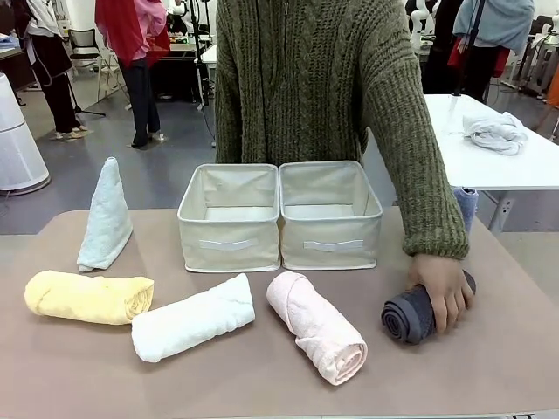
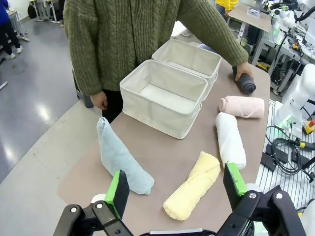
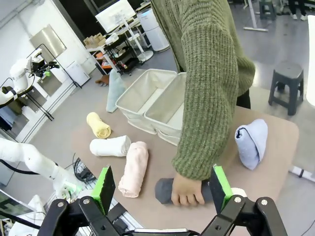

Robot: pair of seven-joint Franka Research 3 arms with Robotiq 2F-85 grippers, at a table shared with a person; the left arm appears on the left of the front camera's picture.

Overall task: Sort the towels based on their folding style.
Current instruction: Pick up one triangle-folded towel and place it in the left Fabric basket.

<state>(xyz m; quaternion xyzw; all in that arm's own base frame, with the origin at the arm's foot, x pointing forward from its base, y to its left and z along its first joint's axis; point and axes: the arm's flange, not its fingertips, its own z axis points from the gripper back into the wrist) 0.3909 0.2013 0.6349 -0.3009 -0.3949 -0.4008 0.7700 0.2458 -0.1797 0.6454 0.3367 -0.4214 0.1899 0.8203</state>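
On the counter [image 1: 489,367], a hand [image 1: 445,288] is clasping the dark grey terry roll [image 1: 406,316]; left gripper's [image 2: 176,186] and right gripper's [image 3: 162,181] jaws are gaping.

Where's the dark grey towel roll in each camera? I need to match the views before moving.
Front view: dark grey roll at lower right, under the person's hand.
Left wrist view: dark grey roll at upper right, beyond the pink roll.
Right wrist view: dark grey roll at bottom centre, under the same hand.
Shared landmark: the two cream fabric bins, side by side.
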